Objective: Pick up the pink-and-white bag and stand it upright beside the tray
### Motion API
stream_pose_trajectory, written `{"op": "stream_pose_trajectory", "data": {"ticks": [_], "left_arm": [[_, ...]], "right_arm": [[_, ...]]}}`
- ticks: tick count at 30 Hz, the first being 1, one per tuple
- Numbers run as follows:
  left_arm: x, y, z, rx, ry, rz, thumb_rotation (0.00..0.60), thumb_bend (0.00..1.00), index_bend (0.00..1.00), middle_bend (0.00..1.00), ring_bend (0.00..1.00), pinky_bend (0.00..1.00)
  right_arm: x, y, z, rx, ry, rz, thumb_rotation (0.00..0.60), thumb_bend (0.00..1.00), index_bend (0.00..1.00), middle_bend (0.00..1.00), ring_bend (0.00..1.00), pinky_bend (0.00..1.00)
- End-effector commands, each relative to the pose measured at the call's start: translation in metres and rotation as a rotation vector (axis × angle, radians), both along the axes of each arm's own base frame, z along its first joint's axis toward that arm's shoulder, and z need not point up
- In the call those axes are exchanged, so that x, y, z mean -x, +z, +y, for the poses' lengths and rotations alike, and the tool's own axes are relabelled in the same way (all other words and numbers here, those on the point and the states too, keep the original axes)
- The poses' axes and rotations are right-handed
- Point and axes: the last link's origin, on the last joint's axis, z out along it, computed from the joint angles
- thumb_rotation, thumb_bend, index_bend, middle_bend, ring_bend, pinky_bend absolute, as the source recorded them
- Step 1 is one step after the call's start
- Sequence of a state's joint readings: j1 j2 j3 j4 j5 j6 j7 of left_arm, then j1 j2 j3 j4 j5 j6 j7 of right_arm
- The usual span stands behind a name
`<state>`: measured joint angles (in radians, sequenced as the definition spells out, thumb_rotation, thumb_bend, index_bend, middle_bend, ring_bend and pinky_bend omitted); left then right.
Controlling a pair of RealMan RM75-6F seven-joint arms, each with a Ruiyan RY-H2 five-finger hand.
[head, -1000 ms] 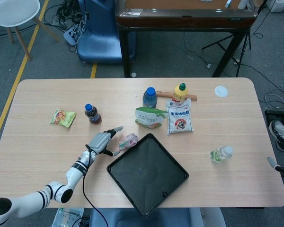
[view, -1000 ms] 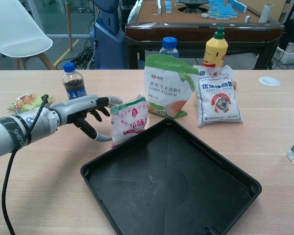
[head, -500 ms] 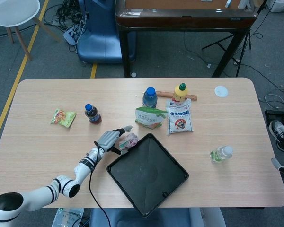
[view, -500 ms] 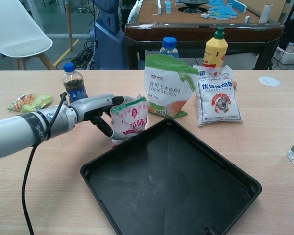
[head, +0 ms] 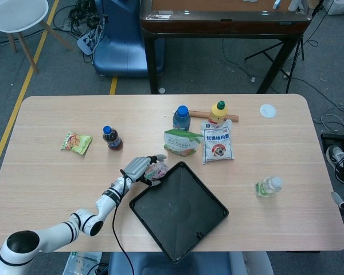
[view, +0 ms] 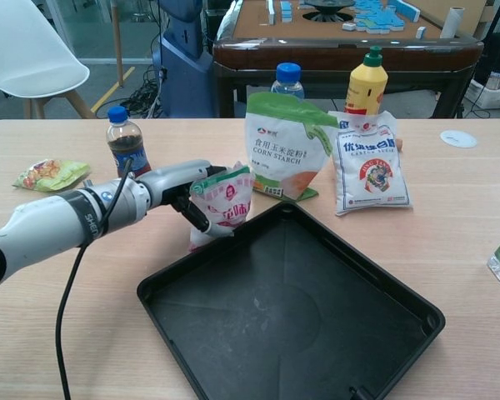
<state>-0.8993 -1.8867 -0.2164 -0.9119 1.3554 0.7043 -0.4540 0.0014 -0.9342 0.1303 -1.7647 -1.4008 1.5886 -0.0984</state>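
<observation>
The pink-and-white bag [head: 159, 170] [view: 228, 205] stands roughly upright on the table, against the far left edge of the black tray [head: 180, 210] [view: 293, 318]. My left hand [head: 138, 167] [view: 175, 185] reaches in from the left. It holds the bag by its left edge, with fingers over the top corner and the thumb low on the side. The bag's lower left part is hidden behind the fingers. My right hand shows only at the right edge of the head view.
Behind the bag stand a cola bottle [head: 112, 138] [view: 125, 140], a green corn starch bag [head: 181, 142] [view: 283, 154], a white bag [head: 218, 141], a yellow bottle [head: 218, 112] and a blue-capped bottle [head: 182, 117]. A snack packet [head: 76, 142] lies left; a clear bottle [head: 268, 186] lies right.
My left hand has moved right across the table to the bag, and its fingers have closed onto the bag's left edge. The bag has stayed standing by the tray.
</observation>
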Motion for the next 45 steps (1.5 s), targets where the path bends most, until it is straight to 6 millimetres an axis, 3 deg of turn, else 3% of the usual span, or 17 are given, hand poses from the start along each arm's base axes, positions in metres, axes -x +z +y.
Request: {"op": "stream_pose_trajectory", "data": {"ticks": [1, 7, 14, 17, 25, 32, 45], "left_arm": [[-0.002, -0.002, 0.001, 0.001, -0.003, -0.002, 0.600, 0.20, 0.20, 0.26, 0.27, 0.26], [-0.004, -0.005, 0.006, -0.007, 0.015, -0.020, 0.600, 0.20, 0.31, 0.36, 0.36, 0.30], [-0.002, -0.001, 0.018, -0.038, -0.013, 0.023, 0.600, 0.21, 0.45, 0.55, 0.52, 0.44], [0.001, 0.006, 0.021, -0.059, -0.042, 0.048, 0.600, 0.21, 0.46, 0.58, 0.54, 0.49], [0.002, 0.033, 0.026, -0.149, -0.184, 0.147, 0.600, 0.20, 0.45, 0.59, 0.53, 0.49], [-0.002, 0.055, 0.005, -0.279, -0.408, 0.286, 0.600, 0.21, 0.44, 0.58, 0.52, 0.49], [-0.012, 0.058, -0.038, -0.403, -0.654, 0.482, 0.600, 0.21, 0.43, 0.57, 0.51, 0.49]], "right_arm": [[0.000, 0.000, 0.000, 0.000, -0.001, 0.000, 0.600, 0.15, 0.16, 0.21, 0.11, 0.12], [0.002, 0.001, 0.001, 0.005, -0.007, -0.001, 0.600, 0.15, 0.16, 0.21, 0.11, 0.12], [0.001, 0.003, 0.002, 0.010, -0.002, -0.002, 0.600, 0.15, 0.16, 0.21, 0.11, 0.12], [0.000, 0.003, 0.003, 0.014, 0.001, -0.003, 0.600, 0.15, 0.16, 0.21, 0.11, 0.12], [-0.003, 0.001, 0.000, 0.006, 0.016, -0.004, 0.600, 0.15, 0.16, 0.21, 0.11, 0.12], [-0.006, -0.003, -0.003, -0.008, 0.030, -0.006, 0.600, 0.15, 0.16, 0.21, 0.11, 0.12], [-0.004, -0.004, 0.000, -0.010, 0.038, -0.014, 0.600, 0.15, 0.16, 0.21, 0.11, 0.12]]}}
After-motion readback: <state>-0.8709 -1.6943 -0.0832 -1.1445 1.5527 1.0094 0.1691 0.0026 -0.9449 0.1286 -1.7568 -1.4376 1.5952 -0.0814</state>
